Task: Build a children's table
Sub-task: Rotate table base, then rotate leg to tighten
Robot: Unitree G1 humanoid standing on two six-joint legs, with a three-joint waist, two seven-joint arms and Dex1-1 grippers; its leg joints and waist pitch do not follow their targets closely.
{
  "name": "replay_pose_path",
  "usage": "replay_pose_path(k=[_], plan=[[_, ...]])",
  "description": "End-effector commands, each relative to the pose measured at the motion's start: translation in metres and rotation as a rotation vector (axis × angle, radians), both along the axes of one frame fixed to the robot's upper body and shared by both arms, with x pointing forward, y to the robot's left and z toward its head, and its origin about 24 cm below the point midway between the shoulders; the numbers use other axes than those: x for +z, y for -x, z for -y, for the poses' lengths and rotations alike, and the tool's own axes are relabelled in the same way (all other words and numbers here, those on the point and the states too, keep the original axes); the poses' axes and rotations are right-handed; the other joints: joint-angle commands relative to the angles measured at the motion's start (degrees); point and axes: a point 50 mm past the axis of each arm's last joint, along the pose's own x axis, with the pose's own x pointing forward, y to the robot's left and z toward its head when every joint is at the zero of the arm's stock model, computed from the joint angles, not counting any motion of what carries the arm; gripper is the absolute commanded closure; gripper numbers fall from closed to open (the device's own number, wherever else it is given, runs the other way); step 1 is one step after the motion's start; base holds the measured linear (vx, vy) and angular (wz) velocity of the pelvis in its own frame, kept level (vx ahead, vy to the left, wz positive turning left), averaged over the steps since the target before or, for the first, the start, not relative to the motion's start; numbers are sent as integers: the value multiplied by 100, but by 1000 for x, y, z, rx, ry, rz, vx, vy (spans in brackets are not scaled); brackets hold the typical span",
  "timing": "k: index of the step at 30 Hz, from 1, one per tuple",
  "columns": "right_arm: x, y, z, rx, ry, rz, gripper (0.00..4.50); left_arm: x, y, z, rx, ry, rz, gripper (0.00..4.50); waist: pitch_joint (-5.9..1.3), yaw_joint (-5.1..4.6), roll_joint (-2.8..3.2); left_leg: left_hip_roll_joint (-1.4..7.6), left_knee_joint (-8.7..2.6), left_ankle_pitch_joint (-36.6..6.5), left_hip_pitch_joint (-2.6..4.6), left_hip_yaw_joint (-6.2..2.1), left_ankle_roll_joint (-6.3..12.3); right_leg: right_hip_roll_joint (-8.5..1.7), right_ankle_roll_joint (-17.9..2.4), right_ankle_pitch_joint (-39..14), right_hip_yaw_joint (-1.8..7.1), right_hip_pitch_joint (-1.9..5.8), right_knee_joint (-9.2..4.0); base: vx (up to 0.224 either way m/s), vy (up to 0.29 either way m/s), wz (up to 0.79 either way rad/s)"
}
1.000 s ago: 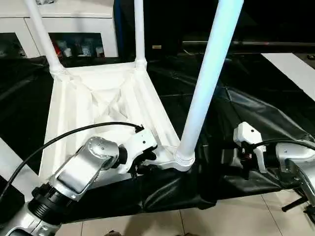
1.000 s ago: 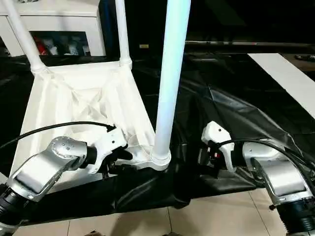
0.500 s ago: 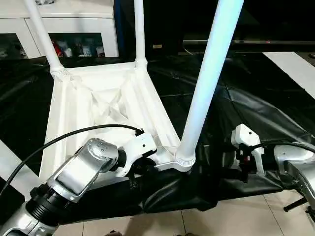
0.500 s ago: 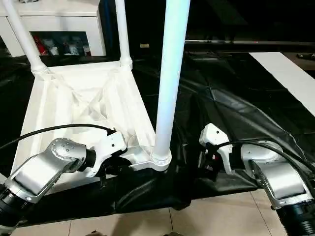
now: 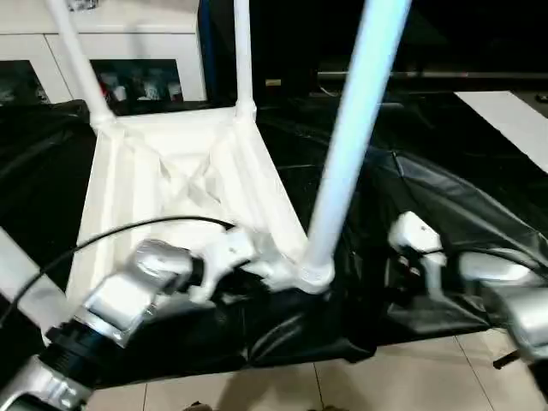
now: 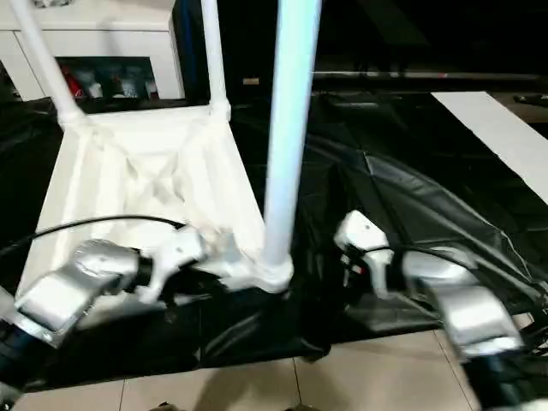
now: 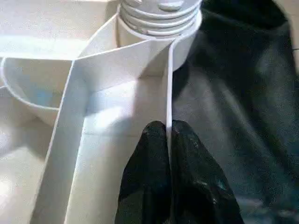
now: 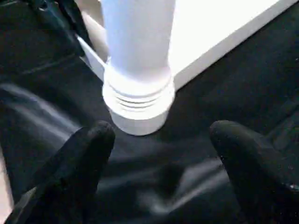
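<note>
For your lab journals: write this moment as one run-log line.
left gripper: shut on tabletop rim | right gripper: open, facing near leg | four legs seated

one upturned tabletop (image 5: pixel 171 184), four fitted legs (image 5: pixel 347 137), two hands (image 7: pixel 169 179)

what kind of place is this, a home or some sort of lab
Probably an indoor lab or demo room rather than a home: the work table is draped in black cloth, the floor is pale tile, and a white cabinet with small items behind glass stands at the back.
</note>
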Motion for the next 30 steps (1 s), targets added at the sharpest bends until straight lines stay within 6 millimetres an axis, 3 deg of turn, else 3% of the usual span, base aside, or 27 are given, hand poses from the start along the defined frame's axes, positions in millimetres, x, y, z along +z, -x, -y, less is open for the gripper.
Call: replay_pose_path(k=[1, 7, 10, 12, 17, 24, 30], plan=[[1, -9, 1, -55, 20, 61, 62, 13, -11, -6, 12, -5, 71, 441, -340, 13, -28, 49, -379, -1858, 57, -30, 59, -288, -355, -3312, 161, 184, -642, 0, 0, 0], [-8, -22, -17, -156, -69, 109, 62, 16, -21, -4, -34, -6, 129, 441, -346, -21, -20, 51, -396, -1908, 44, -34, -6, -303, -465, -3084, 175, 191, -616, 0, 0, 0], [-10, -23, -22, -142, -119, 86, 45, 16, -23, -1, -45, 22, 134, 447, -380, 9, -12, 83, -400, -1705, 43, -20, -1, -310, -664, -2533, 216, 219, -543, 0, 0, 0], [-13, -18, -35, -58, -220, 7, 27, 16, -24, 7, -68, 95, 116, 450, -402, 22, -38, 83, -383, -1425, 12, 13, 94, -293, -925, -1852, 238, 259, -465, 0, 0, 0], [-19, -21, -44, -7, -189, 20, 6, 12, -21, 15, -116, 135, 80, 450, -434, 73, -26, 99, -356, -874, -23, 27, 193, -305, -1260, -945, 248, 305, -330, 0, 0, 0], [-18, -33, -56, -10, -157, 74, 6, 11, -23, 16, -140, 125, 79, 450, -397, 118, -19, 96, -377, -1249, 25, 38, 29, -329, -1022, -1781, 263, 274, -419, 0, 0, 0], [-19, -37, -58, 15, -132, 77, 53, 9, -25, 15, -141, 109, 70, 450, -400, 163, -24, 102, -383, -1217, 24, 37, 19, -330, -1022, -1691, 265, 278, -404, 0, 0, 0]])
